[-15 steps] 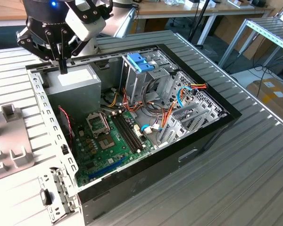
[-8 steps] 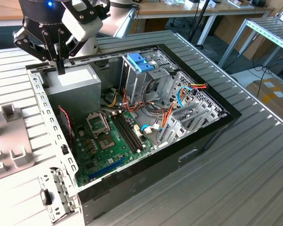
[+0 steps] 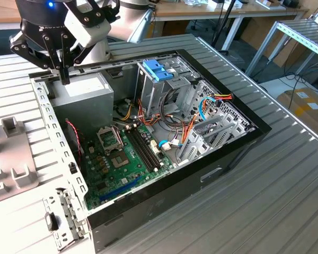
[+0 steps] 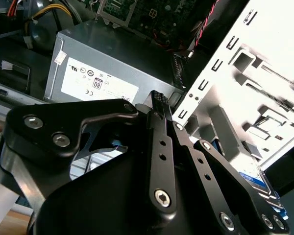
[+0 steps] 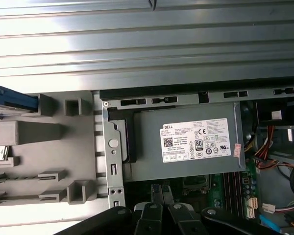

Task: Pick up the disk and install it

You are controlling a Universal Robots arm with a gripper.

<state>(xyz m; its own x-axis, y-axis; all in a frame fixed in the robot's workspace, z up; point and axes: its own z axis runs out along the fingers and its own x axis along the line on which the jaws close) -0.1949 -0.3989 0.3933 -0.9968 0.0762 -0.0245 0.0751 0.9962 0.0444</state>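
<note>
My gripper (image 3: 64, 78) is matte black, built of flat angular links (image 4: 63, 129) pinned with round silver screws (image 4: 61, 141), and its slim fingers (image 4: 160, 117) end in a ribbed tip. A small blue light (image 3: 50, 4) glows on my black wrist, beside a pale grey housing (image 3: 87, 26) and a silver arm (image 3: 133, 21).

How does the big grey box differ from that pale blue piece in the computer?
The power supply is a large grey box with a white label; the latch is small, pale blue plastic. The power supply fills a corner; the latch tops the drive cage. Both sit inside the open case.
</note>
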